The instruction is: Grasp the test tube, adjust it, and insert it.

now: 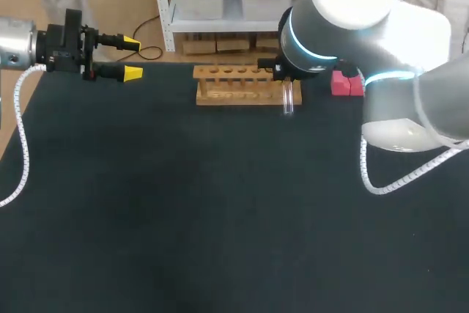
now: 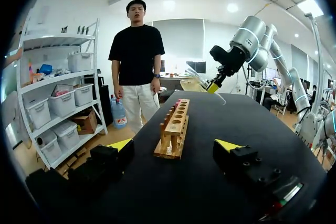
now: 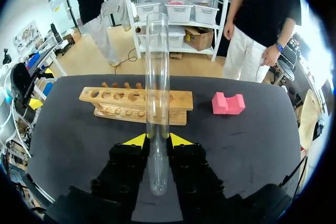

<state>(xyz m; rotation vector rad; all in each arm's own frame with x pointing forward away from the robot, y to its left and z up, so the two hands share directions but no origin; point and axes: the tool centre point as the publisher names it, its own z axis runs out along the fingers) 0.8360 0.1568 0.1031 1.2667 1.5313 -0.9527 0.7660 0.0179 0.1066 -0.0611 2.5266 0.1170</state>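
Right claw (image 3: 157,140) clamps test tube (image 3: 157,66) (clear) beside wooden rack (image 1: 242,84) end; left claw (image 1: 132,57) agape.

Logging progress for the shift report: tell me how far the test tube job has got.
Done: the grasp; the right gripper is shut on the test tube. In hand: the tube is held above the table by the wooden rack's end. Left: insertion; the rack's visible holes are empty. The left gripper is open, off to the side.
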